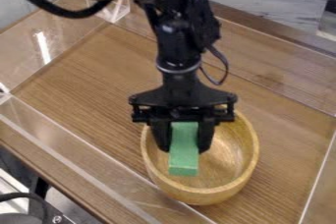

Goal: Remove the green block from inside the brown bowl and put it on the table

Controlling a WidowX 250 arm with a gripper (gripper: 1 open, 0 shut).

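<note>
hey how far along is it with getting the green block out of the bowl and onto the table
Done: the gripper is shut on the green block. In hand: the block hangs tilted from the jaws, its lower end above the inside of the brown bowl. Left: carry it past the rim and set it on the table.

Even, bright indoor light; white glare streaks on clear acrylic walls (53, 46) at left; low resolution, arm slightly motion-blurred.
</note>
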